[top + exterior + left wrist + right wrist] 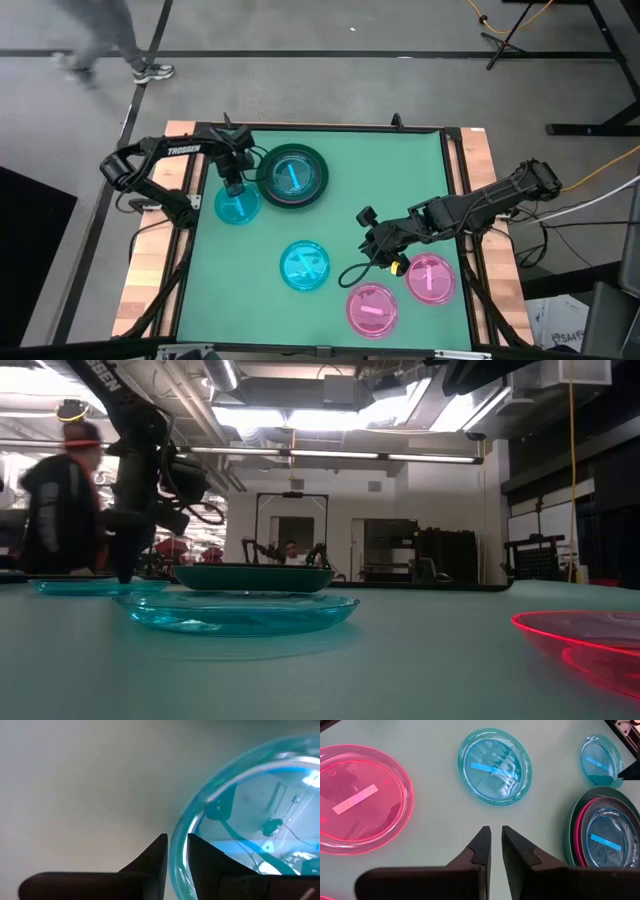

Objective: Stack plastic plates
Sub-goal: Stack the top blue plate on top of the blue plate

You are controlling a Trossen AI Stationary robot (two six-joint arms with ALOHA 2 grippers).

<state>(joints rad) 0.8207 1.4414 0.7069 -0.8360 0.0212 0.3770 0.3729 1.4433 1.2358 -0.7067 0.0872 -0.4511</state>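
My left gripper points down at the far rim of a small translucent cyan plate at the table's far left. The plate lies flat on the green mat. My gripper is part open around that rim. Beside it to the right stands a stack: a dark green plate holding a pink one and a cyan one. Another cyan plate lies mid-table. Two translucent pink plates lie near right. My right gripper hovers above the mat between them, its fingers a narrow gap apart and holding nothing. My left gripper has the cyan plate's rim between its two fingers, one finger outside the plate and the other inside it. The fingers come from above, pointing down. The plate lies level on the mat.
Bare green mat lies between the stack and my right arm. Wooden strips border the table's left and right edges. A person stands beyond the far left side. Another person sits far behind.
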